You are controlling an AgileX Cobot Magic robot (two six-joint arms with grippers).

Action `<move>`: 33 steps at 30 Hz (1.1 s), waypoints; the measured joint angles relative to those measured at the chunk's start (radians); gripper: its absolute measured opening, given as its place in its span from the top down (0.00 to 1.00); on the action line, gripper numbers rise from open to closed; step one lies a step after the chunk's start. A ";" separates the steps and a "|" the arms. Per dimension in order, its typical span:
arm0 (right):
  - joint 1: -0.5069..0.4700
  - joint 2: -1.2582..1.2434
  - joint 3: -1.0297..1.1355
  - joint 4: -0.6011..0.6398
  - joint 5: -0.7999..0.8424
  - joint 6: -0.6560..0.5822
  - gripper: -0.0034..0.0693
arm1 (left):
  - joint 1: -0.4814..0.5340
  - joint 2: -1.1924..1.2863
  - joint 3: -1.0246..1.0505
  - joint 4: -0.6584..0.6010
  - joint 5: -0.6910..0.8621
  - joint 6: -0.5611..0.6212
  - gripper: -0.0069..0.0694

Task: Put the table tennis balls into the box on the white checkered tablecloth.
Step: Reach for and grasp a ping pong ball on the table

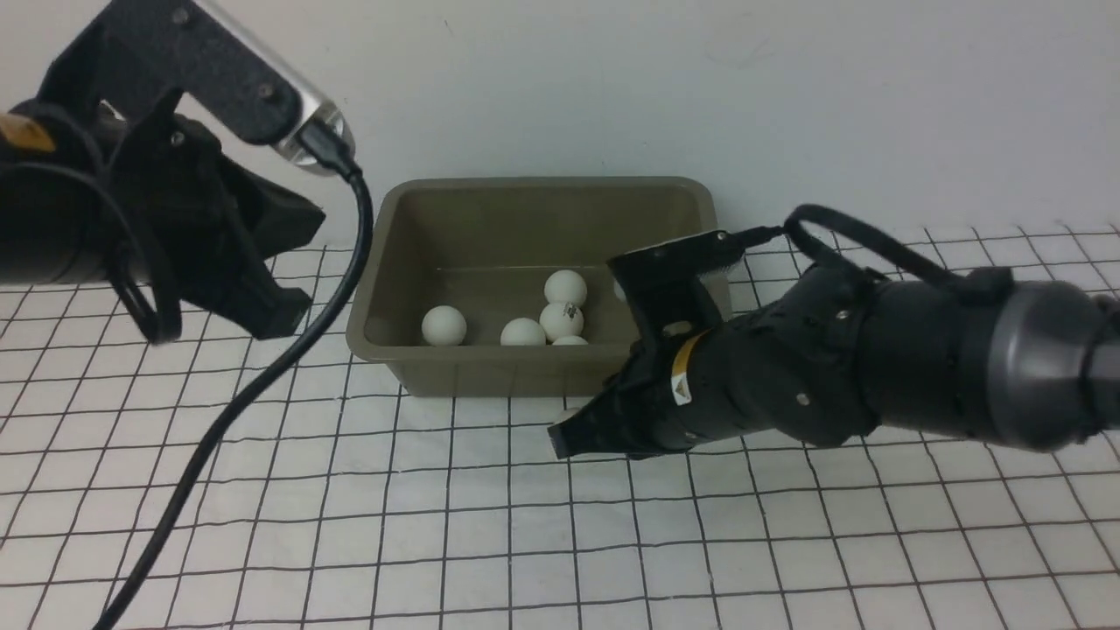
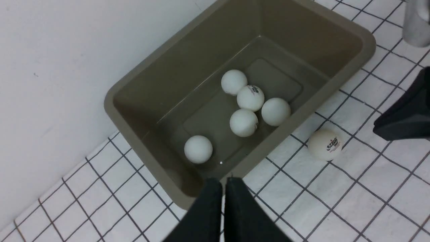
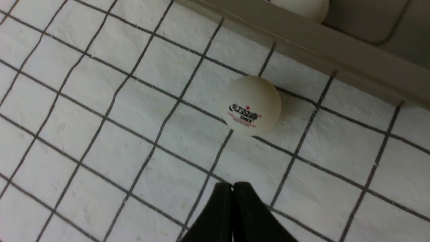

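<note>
Front view is giving you the box [image 1: 542,184] standing at the far middle of the white checkered tablecloth [image 1: 437,542], against the wall [image 1: 612,79]. Five table tennis balls [image 1: 565,288] are lying on its floor: four are clustering right of centre and one is sitting alone to the left. The right gripper [image 1: 560,440] is reaching in low from the right, and its body is covering the cloth just near of the box's near wall.

Left wrist view is showing you what that arm is hiding. A sixth ball [image 2: 325,144] is resting on the cloth outside the box, just beside the near wall, with its logo facing up. You are also seeing the left gripper [image 2: 224,179] raised to the left of the box, its jaws pressed together and gripping nothing.

Right wrist view is adding the last detail. The right gripper's jaws are likewise closed tight and empty. The sixth ball is lying apart from its tips, between them and the box wall.
</note>
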 joint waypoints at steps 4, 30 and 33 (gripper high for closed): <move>0.039 0.053 -0.054 -0.238 0.052 0.283 0.97 | 0.000 -0.065 0.051 0.002 -0.031 0.000 0.91; 0.074 0.093 -0.111 -0.158 0.114 0.383 0.41 | 0.000 -0.098 0.056 -0.024 -0.023 -0.005 0.91; 0.074 0.093 -0.111 -0.158 0.114 0.383 0.30 | 0.000 -0.098 0.056 -0.028 -0.023 -0.005 0.91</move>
